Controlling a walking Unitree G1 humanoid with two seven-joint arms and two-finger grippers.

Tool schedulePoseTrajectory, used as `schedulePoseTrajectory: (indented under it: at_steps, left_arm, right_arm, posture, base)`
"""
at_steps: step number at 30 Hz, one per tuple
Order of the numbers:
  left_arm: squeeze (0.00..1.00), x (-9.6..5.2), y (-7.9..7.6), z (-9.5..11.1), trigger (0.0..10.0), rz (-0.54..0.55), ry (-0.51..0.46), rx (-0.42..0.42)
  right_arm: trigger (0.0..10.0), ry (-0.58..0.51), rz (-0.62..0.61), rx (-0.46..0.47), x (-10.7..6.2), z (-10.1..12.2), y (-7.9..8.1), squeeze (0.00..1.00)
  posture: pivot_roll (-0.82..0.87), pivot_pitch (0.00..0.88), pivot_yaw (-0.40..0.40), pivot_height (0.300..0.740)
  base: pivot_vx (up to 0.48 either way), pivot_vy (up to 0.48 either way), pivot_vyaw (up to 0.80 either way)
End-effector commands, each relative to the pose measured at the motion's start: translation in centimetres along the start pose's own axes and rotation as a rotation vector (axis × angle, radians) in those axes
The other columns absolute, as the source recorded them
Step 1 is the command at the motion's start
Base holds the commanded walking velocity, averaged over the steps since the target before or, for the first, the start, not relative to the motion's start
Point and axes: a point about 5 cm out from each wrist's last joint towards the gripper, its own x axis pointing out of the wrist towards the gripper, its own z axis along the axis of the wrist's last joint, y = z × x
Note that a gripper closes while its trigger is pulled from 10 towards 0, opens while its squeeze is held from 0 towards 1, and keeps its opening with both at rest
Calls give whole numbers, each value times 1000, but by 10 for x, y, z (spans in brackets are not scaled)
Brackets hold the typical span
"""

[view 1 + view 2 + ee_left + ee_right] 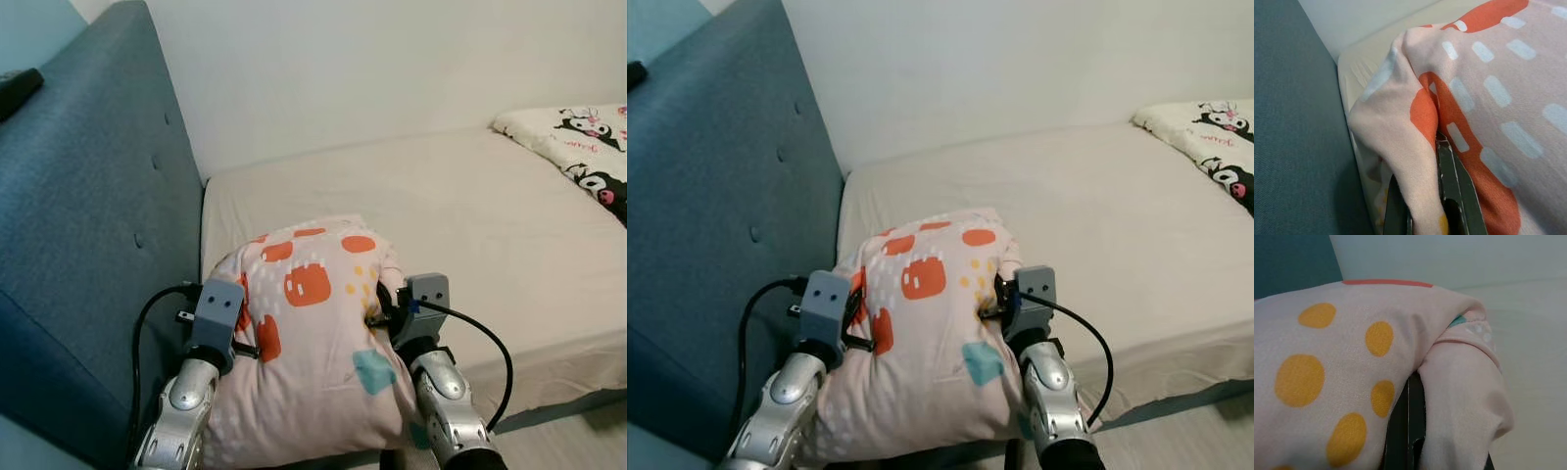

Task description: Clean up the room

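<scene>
Held up at the bed's head end, beside the headboard point(88, 225): pillow point(313, 333), pink with orange patches | left tool point(1422, 205): clamped on a fold of pillow fabric | right tool point(1408, 431): clamped on pillow's opposite edge | bed point(470, 206): beige sheet | patterned blanket point(588, 147): far corner.

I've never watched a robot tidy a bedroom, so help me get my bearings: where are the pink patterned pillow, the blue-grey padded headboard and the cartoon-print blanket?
Pink patterned pillow point(309, 294): left eye view, on its top face.
Blue-grey padded headboard point(88, 215): left eye view, on its front panel.
Cartoon-print blanket point(583, 147): left eye view, on its folded part on the bed.
</scene>
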Motion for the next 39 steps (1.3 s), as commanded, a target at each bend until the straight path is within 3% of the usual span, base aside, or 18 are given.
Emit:
schedulePoseTrajectory:
  at_steps: [1, 9, 11, 14, 18, 25, 30, 31, 36, 39]
  left_arm:
    - [0, -1, -5, 3, 10000, -35, -12, 22]
    - [0, 9, 8, 11, 10000, 64, -37, 18]
    - [0, 21, 17, 18, 10000, 124, -45, 55]
    - [0, 28, 23, 22, 10000, 164, -52, 76]
    - [0, 54, 62, 47, 10000, 367, -92, 183]
    - [0, 54, 94, 69, 10000, 557, -175, 258]
    - [0, 53, 103, 74, 10000, 626, -202, 286]
    - [0, 52, 110, 78, 10000, 690, -229, 315]
    - [0, 51, 110, 77, 10000, 711, -239, 372]
    - [0, 53, 95, 56, 10000, 643, -181, 413]
  right_arm:
    - [10000, -56, 34, -5, 7, 10, 8, 0]
    - [10000, -102, 60, -22, 27, 29, 9, 0]
    - [10000, -119, 81, -46, 42, 41, 9, 0]
    - [10000, -127, 93, -64, 50, 48, 9, 0]
    - [10000, -150, 139, -133, 79, 79, 10, 0]
    - [10000, -191, 179, -170, 90, 96, 16, 0]
    - [10000, -203, 200, -198, 93, 101, 19, 0]
    - [10000, -207, 204, -209, 96, 106, 19, 0]
    - [10000, -172, 193, -187, 96, 100, 16, 0]
    - [10000, -97, 182, -183, 88, 77, 15, 0]
  posture:
    - [61, 124, 56, 612]
    - [52, 143, 40, 612]
    - [50, 154, 32, 612]
    - [48, 162, 26, 612]
    - [59, 177, 13, 612]
    - [70, 184, 13, 612]
    - [74, 182, 13, 612]
    - [72, 182, 11, 612]
    - [73, 185, 6, 612]
    - [77, 200, 1, 612]
  base:
    - [0, 0, 0]
    - [0, 0, 0]
    - [0, 0, 0]
    - [0, 0, 0]
    - [0, 0, 0]
    - [0, 0, 0]
    - [0, 0, 0]
    - [0, 0, 0]
    - [0, 0, 0]
    - [0, 0, 0]
